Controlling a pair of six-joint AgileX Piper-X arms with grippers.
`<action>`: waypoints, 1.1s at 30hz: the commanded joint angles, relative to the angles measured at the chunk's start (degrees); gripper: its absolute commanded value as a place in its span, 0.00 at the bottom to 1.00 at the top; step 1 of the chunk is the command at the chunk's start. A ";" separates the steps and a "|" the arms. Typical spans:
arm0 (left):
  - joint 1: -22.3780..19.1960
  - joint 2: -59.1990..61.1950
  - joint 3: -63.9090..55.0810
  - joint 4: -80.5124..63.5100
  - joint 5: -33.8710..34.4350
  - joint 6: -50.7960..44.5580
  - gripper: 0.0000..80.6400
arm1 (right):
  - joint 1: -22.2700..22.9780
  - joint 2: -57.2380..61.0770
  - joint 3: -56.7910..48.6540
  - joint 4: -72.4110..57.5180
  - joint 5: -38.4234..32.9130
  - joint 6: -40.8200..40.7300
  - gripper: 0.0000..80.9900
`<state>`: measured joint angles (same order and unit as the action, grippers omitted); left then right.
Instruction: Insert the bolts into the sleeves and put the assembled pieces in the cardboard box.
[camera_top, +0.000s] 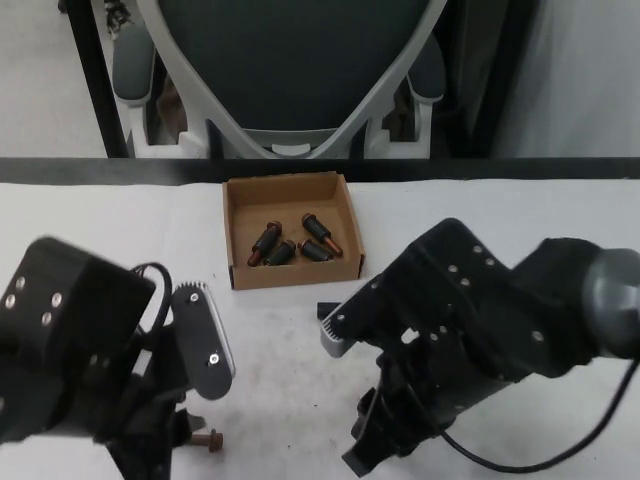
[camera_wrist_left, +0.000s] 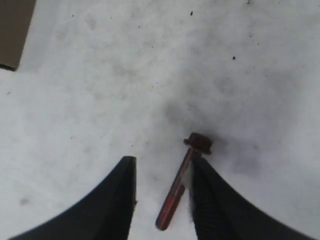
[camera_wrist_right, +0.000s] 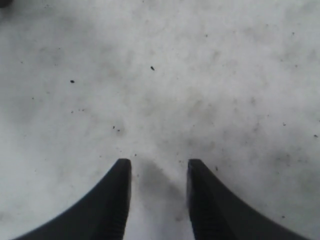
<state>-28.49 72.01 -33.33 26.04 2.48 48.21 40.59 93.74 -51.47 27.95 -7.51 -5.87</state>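
The left claw (camera_wrist_left: 161, 167) is open and low over the white counter (camera_wrist_left: 150, 75). A bolt (camera_wrist_left: 176, 192) lies flat below its two fingers. It looks close to one finger and a little apart from the other. The bolt's long side runs nearly the same way as the fingers, a bit slanted. Its head sits just past the tips, pointing away from the wrist. I think this claw still needs to go down and then close to grab it. Farther ahead, between the two arms, sits the cardboard box (camera_top: 296, 272) with four put-together pieces (camera_top: 318, 249) inside. The right claw (camera_wrist_right: 158, 164) is open too, with nothing between its fingers. It is farther from the bolt.
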 joint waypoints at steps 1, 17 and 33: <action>-0.11 -0.03 -1.27 4.25 -1.69 3.11 0.42 | -0.27 -1.41 0.14 -0.77 -0.55 0.43 0.44; -0.11 0.31 -1.26 5.68 -1.10 19.28 0.55 | -0.27 -8.39 0.12 -6.64 -0.49 1.78 0.44; -0.11 11.28 -1.40 -1.39 1.19 19.58 0.52 | -1.30 -8.39 -0.03 -6.76 4.02 -0.76 0.44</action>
<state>-28.49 82.73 -34.20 25.56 1.65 67.71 39.97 86.04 -51.34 21.12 -3.74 -5.96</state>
